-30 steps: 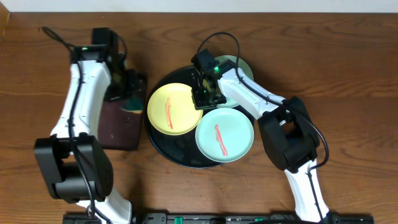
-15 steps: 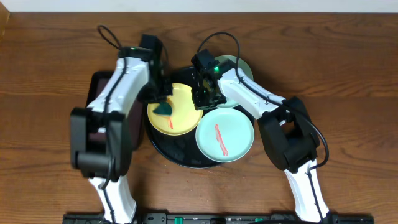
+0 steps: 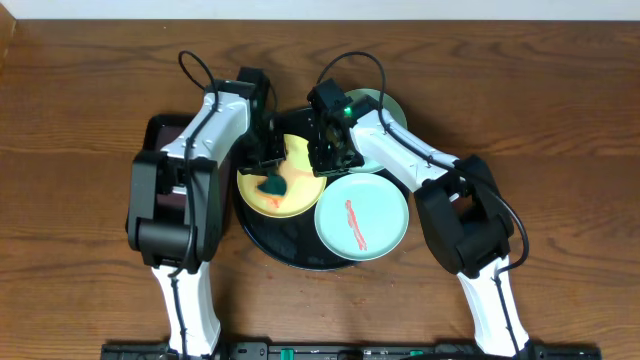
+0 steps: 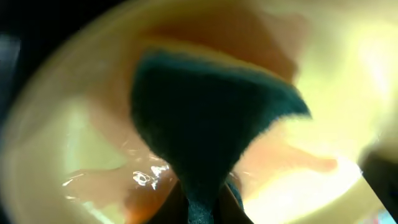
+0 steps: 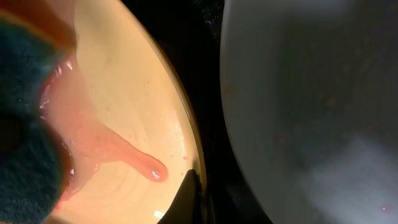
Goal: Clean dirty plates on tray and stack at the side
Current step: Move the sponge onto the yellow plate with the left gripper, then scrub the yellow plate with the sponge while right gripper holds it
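The pale yellow plate (image 3: 290,195) lies on the left of the black tray (image 3: 290,252). My left gripper (image 3: 268,165) is shut on a dark teal sponge (image 3: 272,184) and presses it onto this plate. In the left wrist view the sponge (image 4: 211,118) sits on smeared red over the yellow plate (image 4: 336,81). My right gripper (image 3: 330,152) is shut on the yellow plate's right rim, where one finger (image 5: 189,193) shows. A mint plate (image 3: 378,205) with a red streak lies front right. A second mint plate (image 3: 392,105) sits behind, partly hidden by my right arm.
A dark brown rectangular tray (image 3: 158,135) lies left of the black tray, mostly under my left arm. In the right wrist view a mint plate (image 5: 311,93) lies close beside the yellow plate (image 5: 124,81), with a strip of the black tray (image 5: 208,68) between them.
My left arm swung right from the brown tray, carrying the sponge onto the yellow plate. The plate's red streak is now smeared. My right arm has not moved.
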